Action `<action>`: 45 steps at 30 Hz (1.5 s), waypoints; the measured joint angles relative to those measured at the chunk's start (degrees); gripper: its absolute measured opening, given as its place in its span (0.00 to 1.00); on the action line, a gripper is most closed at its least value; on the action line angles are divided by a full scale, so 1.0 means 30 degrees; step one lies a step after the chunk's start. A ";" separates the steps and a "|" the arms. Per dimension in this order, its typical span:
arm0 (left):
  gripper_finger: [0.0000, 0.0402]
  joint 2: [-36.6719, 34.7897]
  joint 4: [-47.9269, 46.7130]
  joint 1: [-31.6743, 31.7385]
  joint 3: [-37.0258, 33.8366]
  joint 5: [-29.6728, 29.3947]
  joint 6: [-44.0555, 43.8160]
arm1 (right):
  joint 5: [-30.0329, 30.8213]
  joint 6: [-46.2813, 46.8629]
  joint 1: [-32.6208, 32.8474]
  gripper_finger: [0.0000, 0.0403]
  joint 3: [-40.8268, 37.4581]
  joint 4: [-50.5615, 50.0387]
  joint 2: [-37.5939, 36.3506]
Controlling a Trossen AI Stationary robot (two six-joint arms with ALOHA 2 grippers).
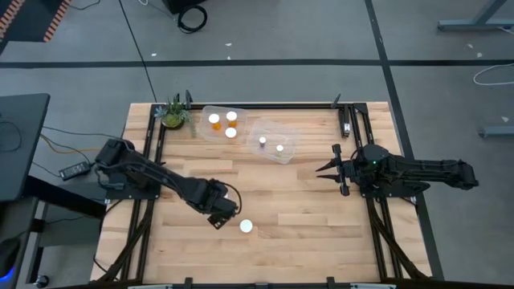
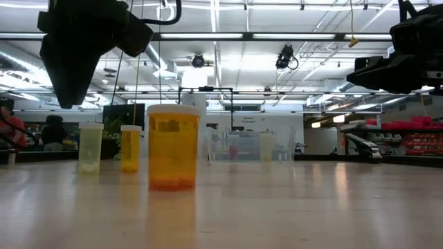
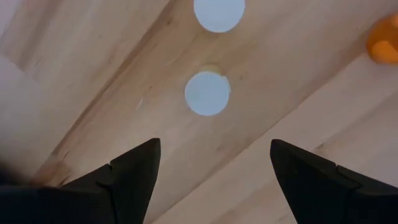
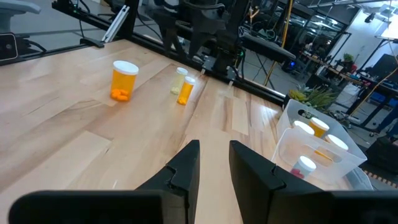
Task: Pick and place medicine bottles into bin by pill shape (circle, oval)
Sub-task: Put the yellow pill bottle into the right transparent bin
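Bottles left on the bench (image 1: 321, 209): one big bottle (image 1: 246, 226) upright near the front edge, two small ones (image 4: 183, 87) just beside the left arm, seen clearly from the right wrist; the rest sit in two clear bins (image 1: 273, 140) at the back. Left hand (image 1: 224, 215) hovers, fingers (image 3: 134, 168) spread wide, over two white caps; right hand (image 1: 325, 170) waits well apart, fingers only narrowly parted. Judged light, rigid, smooth plastic, easily tipped, so grip across the orange wall below the cap.

Orange bottle (image 2: 173, 146), white cap; pale wood-grain table (image 1: 305, 217); clear bins (image 1: 271, 139); black left pincer (image 3: 211, 171).
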 joint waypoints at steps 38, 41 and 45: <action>0.61 0.1683 0.0426 -0.2002 -0.0237 -0.2730 0.0628 | 0.0000 -0.0006 0.0000 0.23 0.0000 -0.0022 -0.0004; 0.60 0.1613 0.1356 -0.2459 -0.1740 -0.2564 -0.0193 | 0.0000 -0.0006 0.0000 0.23 0.0000 -0.0022 -0.0003; 0.58 0.1515 0.2497 -0.3064 -0.3573 -0.1558 -0.0991 | 0.0000 -0.0004 0.0000 0.23 0.0000 -0.0024 0.0000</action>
